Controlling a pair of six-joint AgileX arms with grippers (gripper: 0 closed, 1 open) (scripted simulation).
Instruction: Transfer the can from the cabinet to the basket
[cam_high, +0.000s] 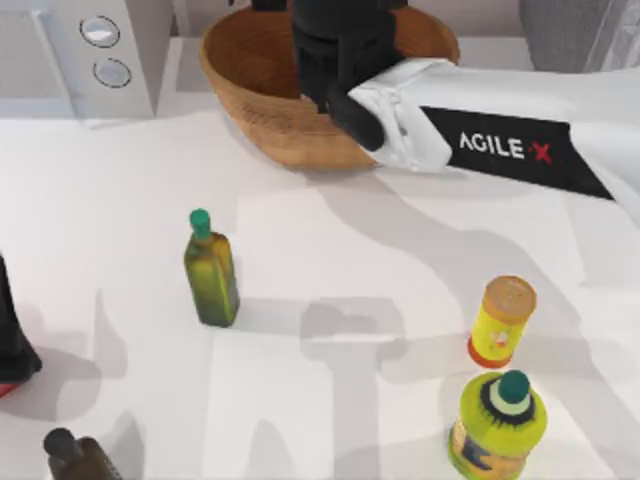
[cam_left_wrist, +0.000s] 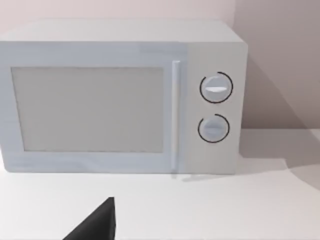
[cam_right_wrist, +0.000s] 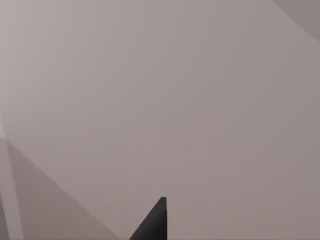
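Right arm's claw (cam_high: 335, 60) hangs over the big tan woven basket (cam_high: 240, 70) at the worktop's far edge, fingers' state can't tell, silver can hidden; left arm parked at left edge.

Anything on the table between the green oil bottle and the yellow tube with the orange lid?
Nothing: in the top view, bare white table separates the green bottle from the yellow tube.

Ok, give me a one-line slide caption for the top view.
Right arm reaches over the woven basket at the table's back, bottles standing in front.
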